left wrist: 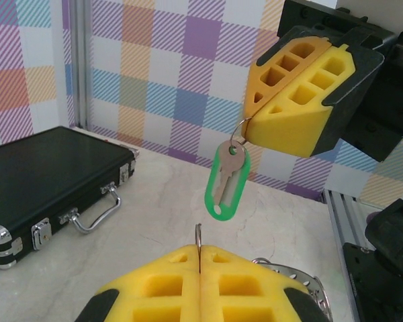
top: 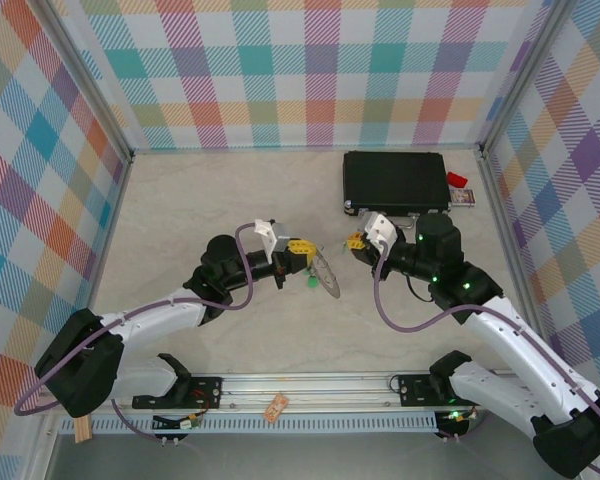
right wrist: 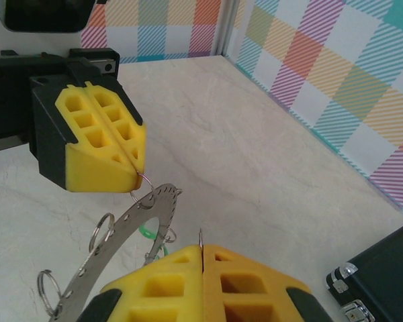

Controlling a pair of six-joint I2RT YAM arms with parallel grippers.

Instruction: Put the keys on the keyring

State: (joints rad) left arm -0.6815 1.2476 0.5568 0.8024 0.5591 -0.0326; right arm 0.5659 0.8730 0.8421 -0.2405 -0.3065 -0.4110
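keyring (right wrist: 131, 229): flat grey metal band with a row of small holes along it and thin wire loops (right wrist: 101, 232) threaded through some of them. It is up in the air, standing on edge and tilted, one loop pinched in the left gripper (top: 302, 262).

key (left wrist: 226, 180): silver blade on an oval green plastic tag. It hangs straight down from a small wire ring (left wrist: 238, 136) at the tip of the right gripper (top: 356, 241), apart from the band.

second green tag (top: 311, 283): just under the band, detail unclear.

- Left arm (top: 160, 318): white shells, black joints, black base at seven o'clock.
- Right arm (top: 520, 350): same colours, green lights (top: 467, 288), base at five o'clock.
- Purple cables (top: 378, 290) loop along both.
- Left gripper (top: 300, 260) and right gripper (top: 353, 243): yellow waffle-cut pads, black housings.
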